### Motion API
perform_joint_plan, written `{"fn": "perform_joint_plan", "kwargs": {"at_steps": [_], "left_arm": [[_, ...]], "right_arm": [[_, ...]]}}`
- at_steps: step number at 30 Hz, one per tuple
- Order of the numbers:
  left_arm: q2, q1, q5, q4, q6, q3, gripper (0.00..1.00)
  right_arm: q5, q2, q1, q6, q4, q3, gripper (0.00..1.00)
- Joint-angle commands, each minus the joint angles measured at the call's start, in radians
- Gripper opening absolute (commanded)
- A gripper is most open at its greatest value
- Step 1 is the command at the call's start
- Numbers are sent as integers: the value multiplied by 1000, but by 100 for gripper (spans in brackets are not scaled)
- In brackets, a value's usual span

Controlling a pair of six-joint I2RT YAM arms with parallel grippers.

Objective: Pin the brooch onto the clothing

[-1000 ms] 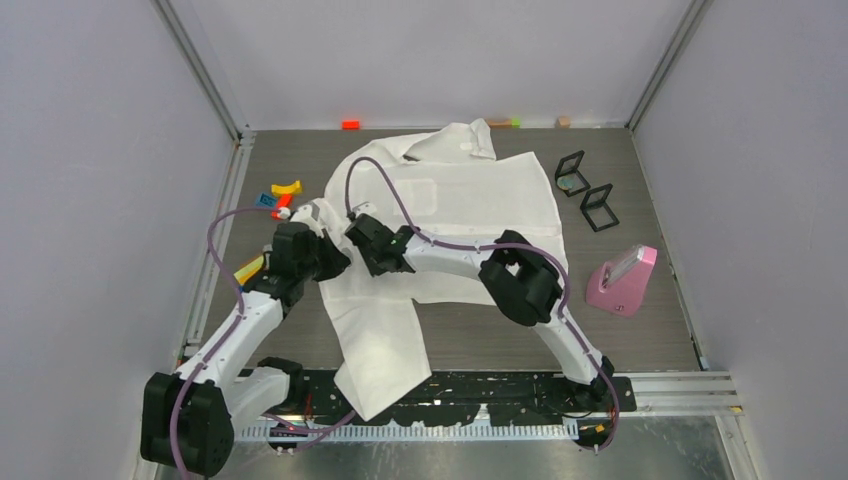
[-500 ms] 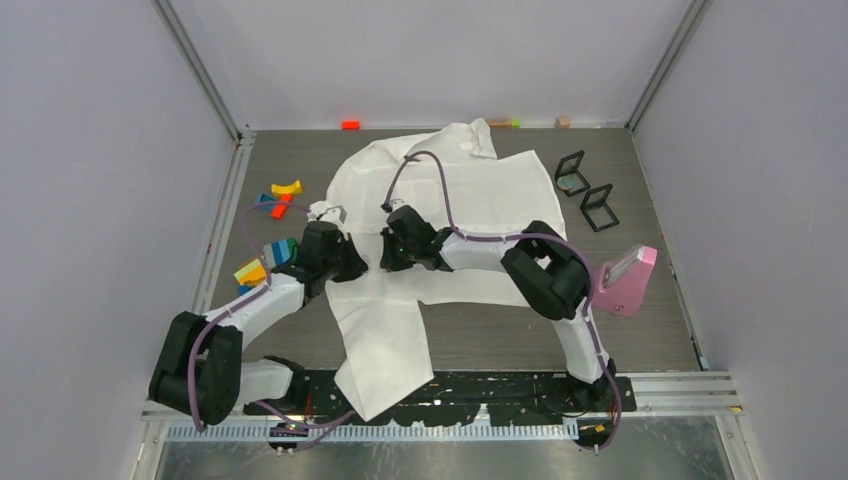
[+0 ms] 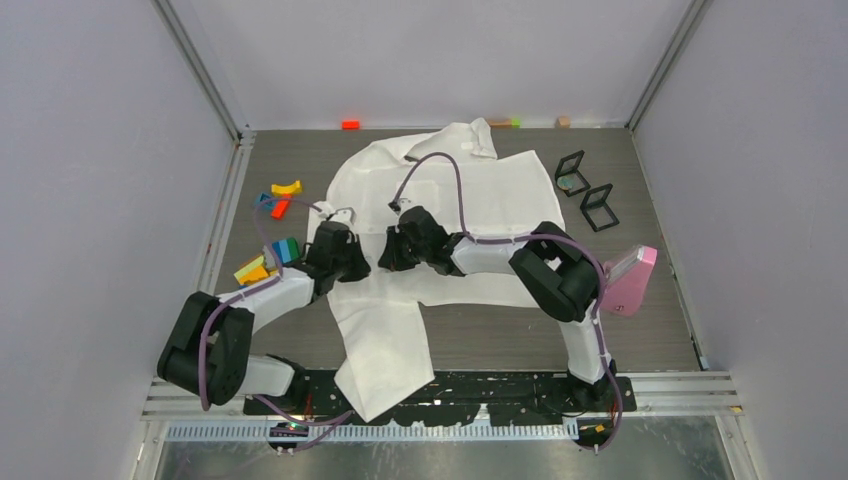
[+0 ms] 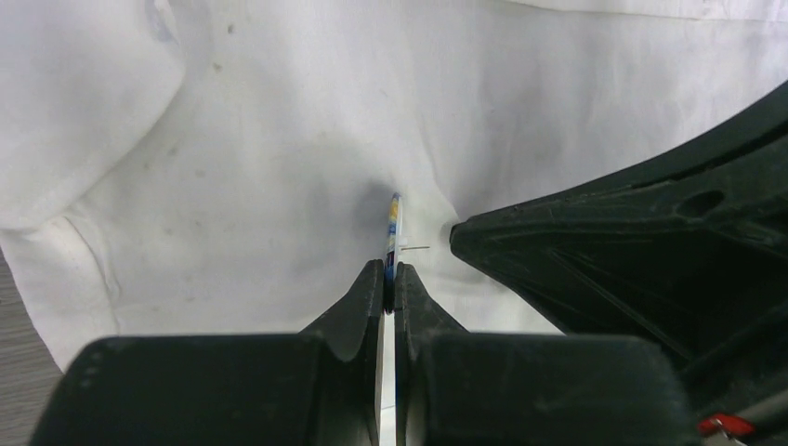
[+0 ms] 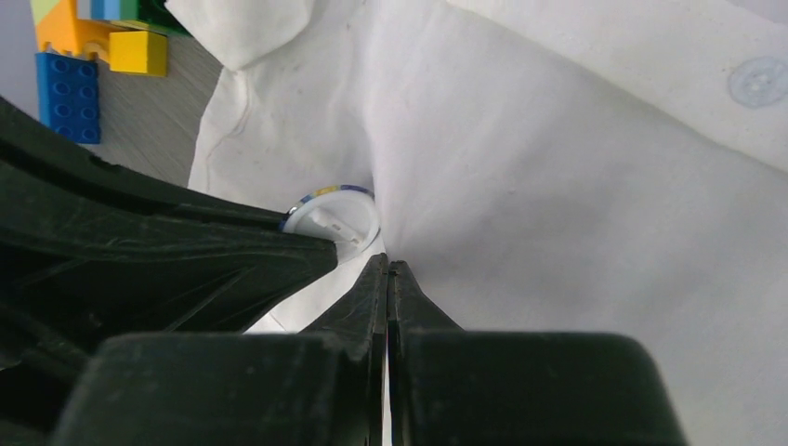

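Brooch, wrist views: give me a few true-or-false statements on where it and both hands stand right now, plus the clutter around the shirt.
1. The left hand is clamped on the brooch. True.
2. The right hand is open. False: it is shut, apparently pinching a fold of the shirt.
3. The brooch lies flat and unheld. False: it is held on edge at the shirt fabric.
4. Left of the shirt sit coloured toy blocks. True.
5. The pink stand rests on the shirt. False: it sits on the bare table, apart from the shirt.
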Motion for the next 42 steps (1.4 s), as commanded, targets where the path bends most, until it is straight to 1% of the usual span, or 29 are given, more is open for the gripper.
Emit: {"fn": "perform_joint_plan", "kwargs": {"at_steps": [1, 5, 8, 12, 18, 20, 22, 28, 32, 36, 41, 42], "left_arm": [[-1, -22, -94, 13, 57, 50, 0], [7, -49, -128, -4, 81, 61, 0], [24, -58, -123, -5, 92, 75, 0], [53, -65, -120, -61, 108, 109, 0], [39, -71, -156, -81, 109, 110, 0], [29, -71, -158, -83, 105, 108, 0], [18, -71, -163, -90, 102, 108, 0], [-37, -71, -193, -119, 108, 105, 0], [-52, -71, -203, -138, 110, 104, 0], [-60, -71, -189, -136, 102, 99, 0], [-51, -71, -183, -133, 102, 101, 0], [-48, -71, -183, -134, 101, 101, 0]], "right_arm": [[-27, -81, 4, 9, 112, -16, 1], [-36, -88, 4, 5, 124, -28, 1], [-48, -89, 4, 0, 125, -29, 1], [-63, -88, 4, -2, 132, -32, 1], [-5, -100, 4, -8, 119, -50, 1], [23, -108, 4, -34, 102, -52, 11], [45, -110, 4, -58, 83, -48, 19], [82, -91, 14, -128, 52, -20, 33], [108, -60, 30, -164, 18, 18, 37], [140, -23, 48, -195, -28, 63, 38], [145, 16, 58, -216, -58, 101, 39], [172, 21, 59, -219, -60, 107, 39]]}}
